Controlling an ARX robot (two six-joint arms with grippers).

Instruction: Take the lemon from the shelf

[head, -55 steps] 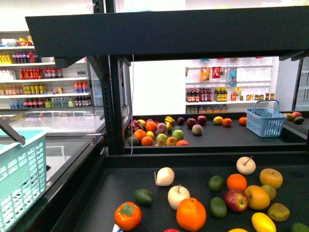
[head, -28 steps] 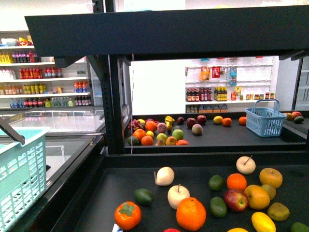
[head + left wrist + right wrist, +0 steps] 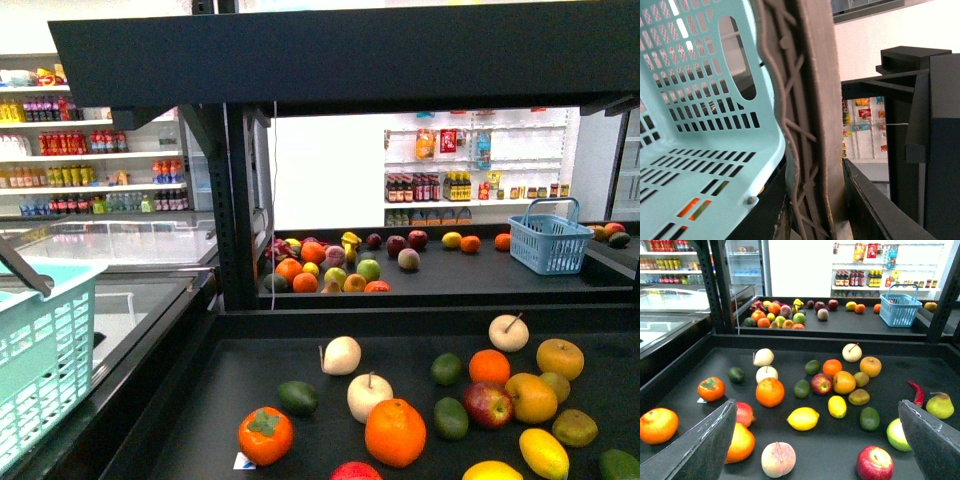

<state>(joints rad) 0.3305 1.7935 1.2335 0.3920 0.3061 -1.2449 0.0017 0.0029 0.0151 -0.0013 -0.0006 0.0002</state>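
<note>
Reaching is incomplete: the right claw point(image 3: 816, 405) hangs released and empty above the shelf point(image 3: 890, 385). The lemon point(image 3: 803, 418) lies untouched on the tray, just beside the orange point(image 3: 770, 391), on the side nearer the claw. Descent, closure and lift are outstanding. The left claw point(image 3: 807, 160) is clenched on the basket.

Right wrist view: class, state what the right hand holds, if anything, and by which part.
Nothing. The right hand is open, its fingers spread with only air between them; the nearest lemon lies untouched on the shelf.
</note>
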